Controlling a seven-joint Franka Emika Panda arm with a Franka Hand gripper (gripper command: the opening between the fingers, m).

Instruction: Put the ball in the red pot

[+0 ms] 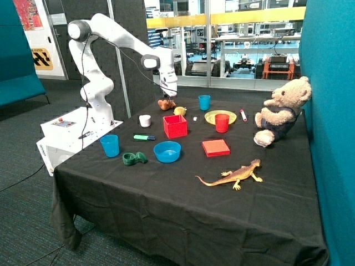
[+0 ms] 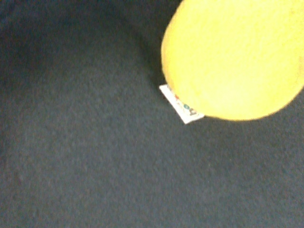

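A table draped in black cloth (image 1: 183,210) fills the scene, and the white Franka arm (image 1: 105,50) rises from a white base at its far left corner, reaching out over the far edge. A tan plush teddy bear (image 1: 282,111) in a dark vest sits at the right edge against a teal wall. The gripper (image 1: 168,95) hangs low at the far side, just above a brown-orange lumpy toy (image 1: 166,103); whether its jaws are open or closed on anything cannot be told from either view.

The red square box-shaped pot (image 1: 175,126) stands near the middle of the table with nothing seen inside it. To its right and nearer lies a flat red square block (image 1: 216,147); nearer and just left of that sits a shallow blue bowl (image 1: 167,151). An orange plastic lizard (image 1: 236,176) lies near the front right. A yellow plate (image 1: 212,115) rests right of the pot, with a round red cup (image 1: 222,122) at its near edge. A blue cup (image 1: 110,145) stands at the left, another blue cup (image 1: 204,102) at the far side, and a small white cup (image 1: 145,120) left of the pot.

The small yellowish round ball (image 1: 179,111) lies on the cloth just beyond the pot's far wall, beside the lumpy toy, outside the pot. In the wrist view the ball (image 2: 232,57) looms close over the cloth, a small white tag (image 2: 183,108) at its edge.
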